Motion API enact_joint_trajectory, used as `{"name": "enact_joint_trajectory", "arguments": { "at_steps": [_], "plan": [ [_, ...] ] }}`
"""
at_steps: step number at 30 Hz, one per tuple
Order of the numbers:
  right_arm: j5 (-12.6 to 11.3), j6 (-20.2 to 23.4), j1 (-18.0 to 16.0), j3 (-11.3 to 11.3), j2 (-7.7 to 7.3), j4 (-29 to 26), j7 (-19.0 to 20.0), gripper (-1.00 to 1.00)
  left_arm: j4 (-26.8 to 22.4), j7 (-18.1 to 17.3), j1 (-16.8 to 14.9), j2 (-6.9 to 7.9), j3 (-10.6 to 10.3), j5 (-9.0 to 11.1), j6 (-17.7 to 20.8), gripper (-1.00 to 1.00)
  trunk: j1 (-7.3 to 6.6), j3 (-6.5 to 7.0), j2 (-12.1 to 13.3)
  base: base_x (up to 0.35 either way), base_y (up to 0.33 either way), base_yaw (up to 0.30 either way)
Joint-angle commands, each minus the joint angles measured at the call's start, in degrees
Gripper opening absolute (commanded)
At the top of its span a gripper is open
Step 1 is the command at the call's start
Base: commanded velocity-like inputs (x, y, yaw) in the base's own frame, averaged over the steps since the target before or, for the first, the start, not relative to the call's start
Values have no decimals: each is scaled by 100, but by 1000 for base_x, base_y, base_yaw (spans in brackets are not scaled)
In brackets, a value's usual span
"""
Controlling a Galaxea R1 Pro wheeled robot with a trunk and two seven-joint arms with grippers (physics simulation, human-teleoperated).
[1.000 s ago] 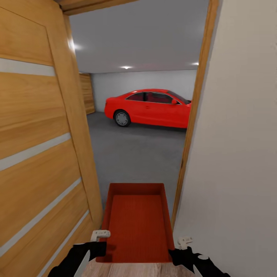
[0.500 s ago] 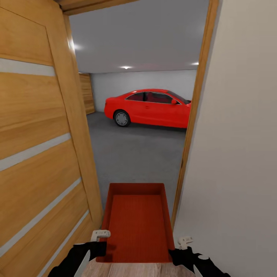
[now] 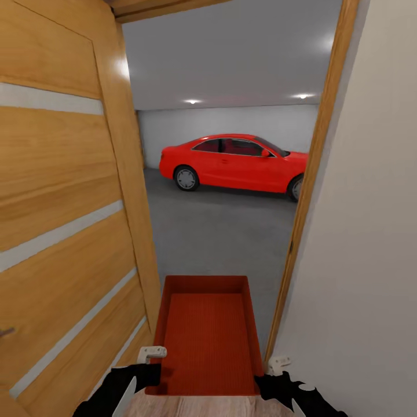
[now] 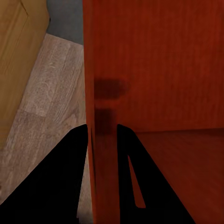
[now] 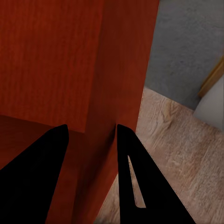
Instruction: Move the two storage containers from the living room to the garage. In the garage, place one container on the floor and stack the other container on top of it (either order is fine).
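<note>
Jaws on both sides pinch a wall of the storage container (image 3: 205, 336): left gripper (image 4: 101, 135) straddles the left wall, one finger inside and one outside; right gripper (image 5: 88, 135) does the same on the right wall. Bin hangs level between the arms at 6 o'clock in the head view, its far end poking into the doorway. Only one bin in sight; can't say where the second is.

Risks, my read:
- Thin flared walls, gripped near the close end only. A bump on the far end could lever the bin out of either pinch.
- Wooden door (image 3: 63, 220), swung open, sits at 9 o'clock with its edge just beside the bin's left far corner. Any leftward drift clips it.
- Door frame (image 3: 313, 191) at 3 o'clock is near the right far corner. Slightly more room there, still tight.
- White wall (image 3: 370, 231) crowds the right arm; the elbow may scrape while passing.

Open room:
- Grey garage floor (image 3: 220, 237) ahead at 12 o'clock looks open past the threshold.
- Red car (image 3: 231, 162) parked at 12 to 1 o'clock, well apart from the bin.
- Wood planks (image 4: 51, 102) under both grippers, concrete starting just ahead, so the base looks short of the garage.

Drive straight, hold centre, no yaw until both corners are through.
</note>
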Motion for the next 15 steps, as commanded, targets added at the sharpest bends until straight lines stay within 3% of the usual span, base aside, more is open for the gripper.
{"name": "enact_joint_trajectory", "arguments": {
  "at_steps": [1,15],
  "plan": [
    [57,37,-1,-23,142,11,17,-100,-14,27,-1,-165,-36,38,-183,-100,3,-7,-8,0,238,0],
    [57,37,-1,-23,142,11,17,-100,-14,29,-1,-157,-36,38,-183,-100,3,-7,-8,0,203,0]
  ]
}}
